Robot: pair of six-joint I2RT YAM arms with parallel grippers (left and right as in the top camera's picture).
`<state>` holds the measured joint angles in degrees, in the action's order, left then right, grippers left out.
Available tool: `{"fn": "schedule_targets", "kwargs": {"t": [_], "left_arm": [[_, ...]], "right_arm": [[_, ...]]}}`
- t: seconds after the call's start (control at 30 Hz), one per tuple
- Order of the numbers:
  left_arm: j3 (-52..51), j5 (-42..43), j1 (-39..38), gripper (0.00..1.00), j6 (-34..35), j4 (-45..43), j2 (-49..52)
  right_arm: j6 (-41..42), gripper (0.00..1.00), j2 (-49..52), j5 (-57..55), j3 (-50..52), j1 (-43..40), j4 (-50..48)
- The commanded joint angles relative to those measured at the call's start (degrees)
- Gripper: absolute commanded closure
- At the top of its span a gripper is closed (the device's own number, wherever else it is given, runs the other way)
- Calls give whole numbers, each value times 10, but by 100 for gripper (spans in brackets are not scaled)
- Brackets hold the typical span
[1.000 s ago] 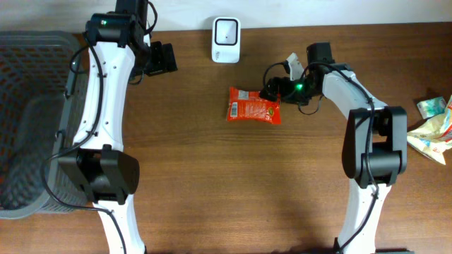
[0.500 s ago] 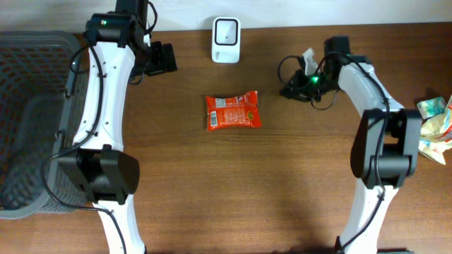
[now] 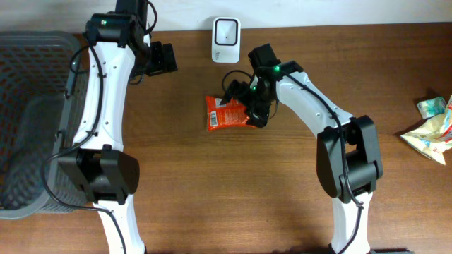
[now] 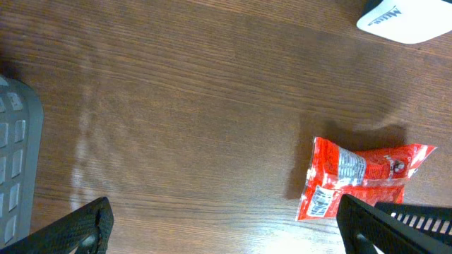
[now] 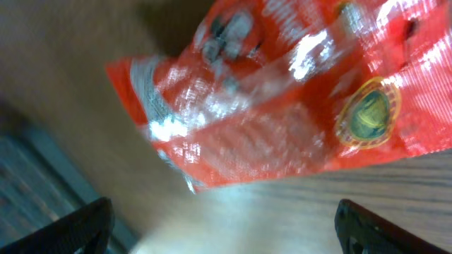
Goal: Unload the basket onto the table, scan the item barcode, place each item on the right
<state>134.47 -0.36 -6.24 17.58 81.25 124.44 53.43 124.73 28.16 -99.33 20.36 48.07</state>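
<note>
Seems light, crinkly, slippery: pinch the red packet (image 3: 224, 116) by its right edge with the right gripper (image 3: 244, 105), wide open like the left gripper (image 3: 161, 59).

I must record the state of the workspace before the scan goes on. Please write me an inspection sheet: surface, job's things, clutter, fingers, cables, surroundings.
Surface: brown wooden table; no spill seen.
Job's things: red snack packet lies on the table near the middle; white scanner stands at the far edge, apart from the packet.
Clutter: grey basket at the left edge; crumpled wrappers at the right edge.
Fingers: left fingers open and empty, near the far edge; right fingers open, over the packet's right end, not closed on it.
Cables: black cables run along both arms; one loops by the right wrist.
Surroundings: pale strip behind the table; nothing else seen.
</note>
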Motion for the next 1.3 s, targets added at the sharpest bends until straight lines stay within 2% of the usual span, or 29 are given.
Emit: {"fn": "schedule_targets", "kwargs": {"t": [0.0,0.17,0.23,0.3,0.33,0.37,0.4,0.47,0.5,0.67,0.8,0.83,0.9,0.97,1.1,1.2,1.27], "left_arm": [[1,4,0,1,-3,1,4],[1,4,0,1,-3,1,4],[1,4,0,1,-3,1,4],[1,4,0,1,-3,1,4],[1,4,0,1,-3,1,4],[1,4,0,1,-3,1,4],[1,4,0,1,-3,1,4],[1,4,0,1,-3,1,4],[1,4,0,1,-3,1,4],[1,4,0,1,-3,1,4],[1,4,0,1,-3,1,4],[1,4,0,1,-3,1,4],[1,4,0,1,-3,1,4],[1,4,0,1,-3,1,4],[1,4,0,1,-3,1,4],[1,4,0,1,-3,1,4],[1,4,0,1,-3,1,4]], "right_arm": [[90,1,-6,-25,23,10,-15],[115,1,-6,-36,66,44,-95],[165,1,-6,-92,96,47,-112],[148,0,-6,-151,107,46,-113],[132,12,-6,-165,107,47,-113],[91,38,-6,-175,107,47,-122],[44,52,-6,-175,106,47,-132],[-11,92,-6,-174,105,44,-132],[-47,96,-8,-170,105,41,-132],[-208,96,-37,-165,61,16,-82],[-313,96,-102,-422,-49,0,101],[-323,96,-109,-531,-73,7,144],[-338,96,-109,-665,-80,14,174],[-350,96,-101,-749,-59,14,176],[-349,96,-43,-754,-7,19,147],[-315,96,3,-756,4,42,150],[-315,87,35,-769,6,81,155]]}}
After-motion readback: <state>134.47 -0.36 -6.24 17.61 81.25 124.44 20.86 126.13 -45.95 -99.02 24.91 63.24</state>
